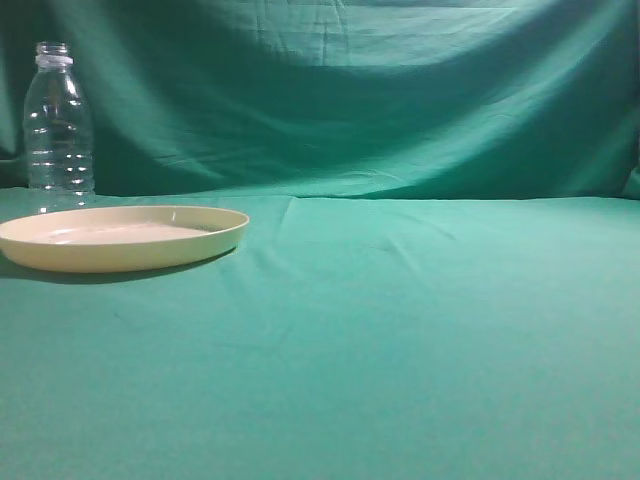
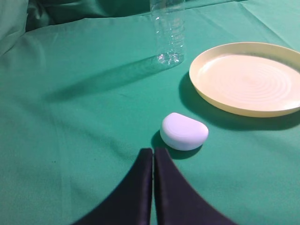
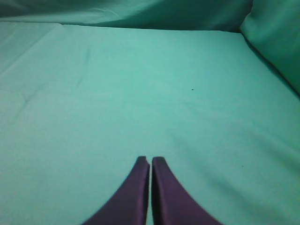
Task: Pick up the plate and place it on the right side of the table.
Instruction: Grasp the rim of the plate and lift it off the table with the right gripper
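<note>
The cream-yellow plate (image 1: 120,237) lies flat on the teal-green table (image 1: 400,330) at the left. It also shows in the left wrist view (image 2: 248,77), ahead and to the right of my left gripper (image 2: 153,152), which is shut and empty above the cloth. My right gripper (image 3: 150,161) is shut and empty over bare cloth (image 3: 140,93); the plate is out of its view. Neither gripper shows in the exterior view.
A clear ribbed plastic bottle (image 1: 58,125) stands behind the plate; it also shows in the left wrist view (image 2: 168,33). A small white rounded object (image 2: 183,131) lies just ahead of my left gripper, between it and the plate. A green cloth backdrop (image 1: 350,90) hangs behind.
</note>
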{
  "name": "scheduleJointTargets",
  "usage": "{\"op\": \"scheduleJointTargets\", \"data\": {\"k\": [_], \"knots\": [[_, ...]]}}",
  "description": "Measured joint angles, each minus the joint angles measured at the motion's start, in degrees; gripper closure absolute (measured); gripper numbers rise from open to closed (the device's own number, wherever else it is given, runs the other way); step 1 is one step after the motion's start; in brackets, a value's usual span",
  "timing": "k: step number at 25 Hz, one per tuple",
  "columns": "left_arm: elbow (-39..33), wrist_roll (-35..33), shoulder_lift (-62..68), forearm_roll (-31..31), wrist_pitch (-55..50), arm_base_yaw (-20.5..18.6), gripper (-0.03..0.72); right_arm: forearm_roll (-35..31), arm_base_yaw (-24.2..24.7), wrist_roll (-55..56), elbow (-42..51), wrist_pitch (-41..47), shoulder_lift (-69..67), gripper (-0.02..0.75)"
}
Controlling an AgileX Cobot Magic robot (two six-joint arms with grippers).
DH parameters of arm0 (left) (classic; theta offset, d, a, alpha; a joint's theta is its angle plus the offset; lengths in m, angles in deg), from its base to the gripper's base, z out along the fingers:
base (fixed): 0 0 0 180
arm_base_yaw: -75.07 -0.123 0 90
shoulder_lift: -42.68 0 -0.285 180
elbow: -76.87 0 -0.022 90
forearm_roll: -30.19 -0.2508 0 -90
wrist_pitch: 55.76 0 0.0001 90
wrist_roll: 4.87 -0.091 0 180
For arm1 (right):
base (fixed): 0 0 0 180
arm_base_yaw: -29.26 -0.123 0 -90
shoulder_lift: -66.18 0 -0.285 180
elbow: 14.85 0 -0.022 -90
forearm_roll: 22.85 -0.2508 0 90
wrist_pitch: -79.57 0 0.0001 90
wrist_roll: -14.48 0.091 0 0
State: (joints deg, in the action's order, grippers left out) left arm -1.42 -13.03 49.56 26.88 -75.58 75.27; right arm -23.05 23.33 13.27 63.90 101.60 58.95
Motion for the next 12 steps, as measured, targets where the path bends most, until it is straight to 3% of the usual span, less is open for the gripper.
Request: {"op": "scheduleJointTargets", "data": {"k": [12], "knots": [[0.00, 0.00, 0.00, 0.00, 0.00, 0.00, 0.688, 0.05, 0.00, 0.00, 0.00, 0.00, 0.00, 0.738]]}}
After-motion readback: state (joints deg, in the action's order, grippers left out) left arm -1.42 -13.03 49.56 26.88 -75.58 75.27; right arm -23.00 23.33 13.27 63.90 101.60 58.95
